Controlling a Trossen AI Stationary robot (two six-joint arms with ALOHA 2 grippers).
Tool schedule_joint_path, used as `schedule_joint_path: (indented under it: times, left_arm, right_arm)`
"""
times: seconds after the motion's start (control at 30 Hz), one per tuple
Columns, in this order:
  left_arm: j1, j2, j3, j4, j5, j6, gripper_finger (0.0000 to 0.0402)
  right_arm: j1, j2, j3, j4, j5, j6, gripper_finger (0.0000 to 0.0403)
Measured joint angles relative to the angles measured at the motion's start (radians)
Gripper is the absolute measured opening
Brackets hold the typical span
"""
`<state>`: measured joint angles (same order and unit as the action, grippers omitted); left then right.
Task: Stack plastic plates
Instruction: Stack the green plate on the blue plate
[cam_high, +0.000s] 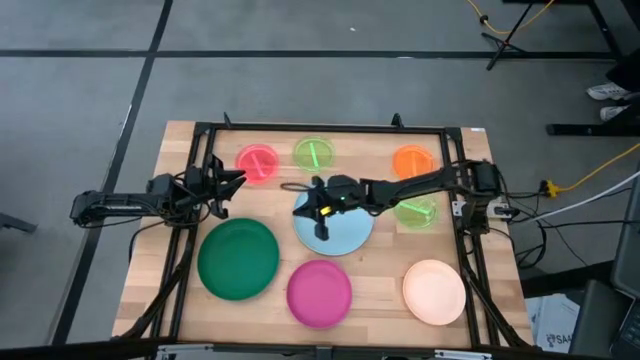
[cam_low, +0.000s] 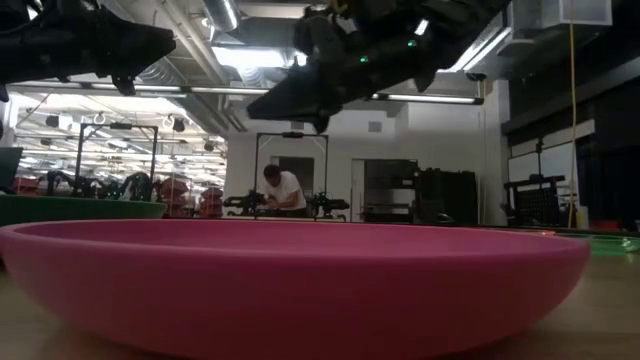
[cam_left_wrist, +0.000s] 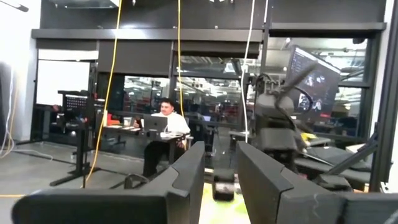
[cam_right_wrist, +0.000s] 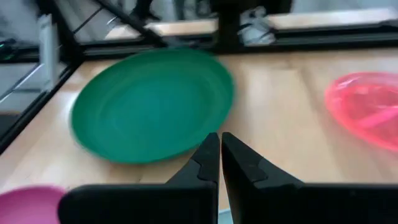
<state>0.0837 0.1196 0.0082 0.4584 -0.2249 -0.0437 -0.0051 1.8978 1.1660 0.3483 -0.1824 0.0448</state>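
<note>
Magenta plate (cam_low: 290, 285) filled the low foreground. Left to right: left gripper (cam_high: 222, 186) hovered slightly parted, empty; dark green plate (cam_high: 238, 258) lay flat; right gripper (cam_high: 318, 205), closed and empty, hung over the light blue plate (cam_high: 345, 235). These seemed light, stiff and slippery; pinching a rim looked best.

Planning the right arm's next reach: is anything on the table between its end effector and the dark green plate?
Nothing visible. The right end effector hovers over the light blue plate's left edge, fingers together and empty. The dark green plate lies just beyond, with only bare wood between in the right wrist view.
</note>
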Motion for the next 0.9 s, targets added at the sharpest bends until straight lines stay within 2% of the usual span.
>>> schedule_joint_path:
  times: [0.13, 0.23, 0.5, 0.63, 0.9]
  left_arm:
    - [0.0, 0.0, 0.0, 0.0, 0.0, 0.0, 0.0086]
    - [0.0, 0.0, 0.0, 0.0, 0.0, 0.0, 0.0086]
    - [0.0, 0.0, 0.0, 0.003, -0.002, 0.001, 0.0086]
    - [0.0, 0.0, 0.0, 0.004, -0.005, 0.001, 0.0086]
    - [0.0, 0.0, 0.0, 0.007, -0.062, -0.014, 0.0086]
  right_arm:
    - [0.025, 0.072, 0.064, -0.01, -0.045, -0.029, 0.0015]
    - [0.049, 0.123, 0.116, -0.028, -0.047, -0.079, 0.0035]
    - [0.111, 0.236, 0.248, -0.135, -0.047, -0.244, 0.0142]
    - [0.135, 0.279, 0.308, -0.196, -0.047, -0.346, 0.018]
    - [0.142, 0.301, 0.359, -0.224, -0.107, -0.497, 0.0192]
